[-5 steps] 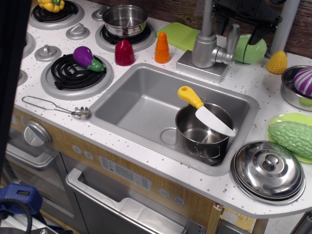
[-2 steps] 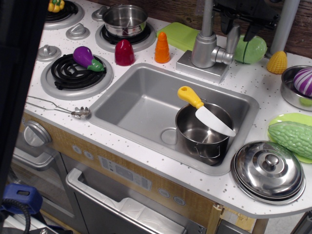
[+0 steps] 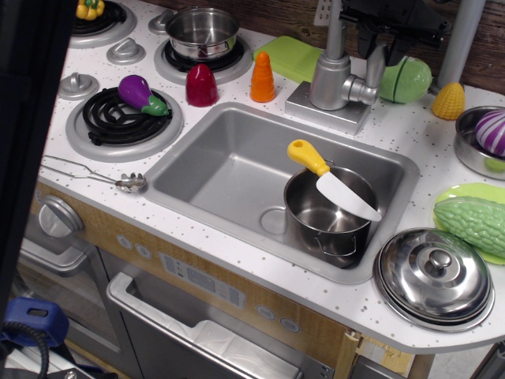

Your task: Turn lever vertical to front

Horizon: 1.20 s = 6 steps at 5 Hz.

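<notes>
The lever (image 3: pixel 376 68) is a short silver bar that stands upright on the right side of the grey faucet body (image 3: pixel 329 80), behind the sink (image 3: pixel 207 172). My black gripper (image 3: pixel 380 39) comes down from the top edge. Its fingers sit close against both sides of the lever's upper end and cover its tip. The thin faucet pipe (image 3: pixel 335 28) rises just left of the gripper.
A steel pot (image 3: pixel 327 217) holding a yellow-handled knife (image 3: pixel 309 158) stands in the sink. A green lime (image 3: pixel 410 79), yellow corn (image 3: pixel 449 101) and a grey post (image 3: pixel 464 35) are right of the faucet. An orange cone (image 3: pixel 263 77) and a green board (image 3: pixel 290 57) are to its left.
My gripper has moved a little left and down onto the lever's top, and its fingers have drawn closer together around it. The lever still stands upright.
</notes>
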Available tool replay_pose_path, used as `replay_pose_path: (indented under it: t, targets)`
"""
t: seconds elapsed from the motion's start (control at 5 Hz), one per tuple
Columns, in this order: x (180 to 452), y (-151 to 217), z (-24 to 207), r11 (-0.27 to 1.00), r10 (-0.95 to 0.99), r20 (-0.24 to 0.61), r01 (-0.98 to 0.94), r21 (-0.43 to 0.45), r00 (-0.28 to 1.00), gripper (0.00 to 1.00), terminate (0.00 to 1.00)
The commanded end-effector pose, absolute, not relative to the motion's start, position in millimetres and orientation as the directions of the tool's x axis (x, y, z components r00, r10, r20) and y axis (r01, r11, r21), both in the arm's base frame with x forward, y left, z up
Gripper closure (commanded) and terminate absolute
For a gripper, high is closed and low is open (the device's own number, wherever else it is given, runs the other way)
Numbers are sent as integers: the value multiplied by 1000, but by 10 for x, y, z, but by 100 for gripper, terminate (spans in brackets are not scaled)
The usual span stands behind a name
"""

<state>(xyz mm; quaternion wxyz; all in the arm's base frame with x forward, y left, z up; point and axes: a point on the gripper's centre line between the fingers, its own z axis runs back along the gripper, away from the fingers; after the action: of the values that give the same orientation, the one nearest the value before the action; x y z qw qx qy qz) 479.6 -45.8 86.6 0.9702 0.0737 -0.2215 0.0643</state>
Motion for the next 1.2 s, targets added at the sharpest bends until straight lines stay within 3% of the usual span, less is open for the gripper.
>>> replay_pose_path:
  t: [0.0,0.6,1.0]
  targets:
    - [4648,-599,1158,982,115,438,-169,86,892,100,0]
    - [4475,-699,1074,983,145,318,-173,61,937,100,0]
    - [4383,-752,884,983,180,280,-186,-6,943,100,0]
